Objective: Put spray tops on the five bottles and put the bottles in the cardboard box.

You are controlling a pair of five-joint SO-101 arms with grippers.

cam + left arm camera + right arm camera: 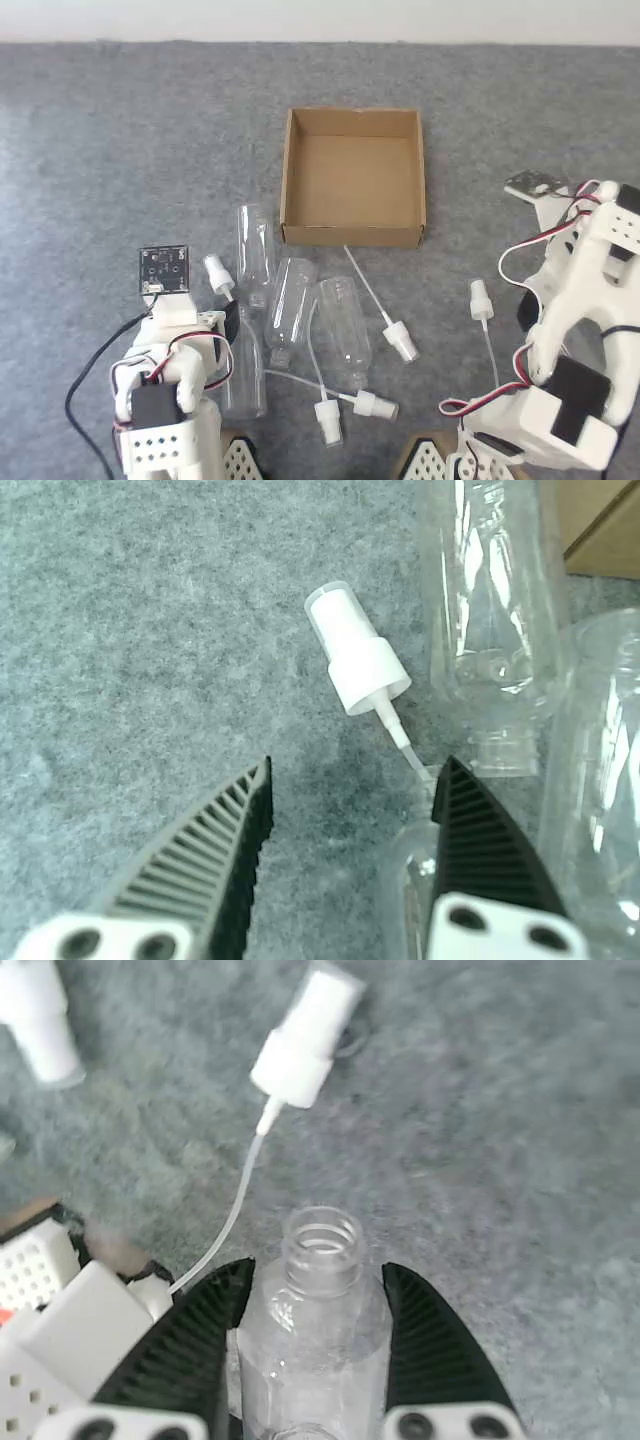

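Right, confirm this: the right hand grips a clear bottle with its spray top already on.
Wrong on the top: the right wrist view shows the clear bottle in the right hand with a bare, open neck. A loose spray top lies on the carpet beyond it.

Inspection finding: white plastic shells are covering the left arm [165, 400] and the right arm [575, 300], with black motor blocks set in. Red, white and black cables are looping along both. The left gripper [360, 770] and right gripper [318, 1268] are showing black ribbed fingers [225, 850] on white mounts with screw holes.
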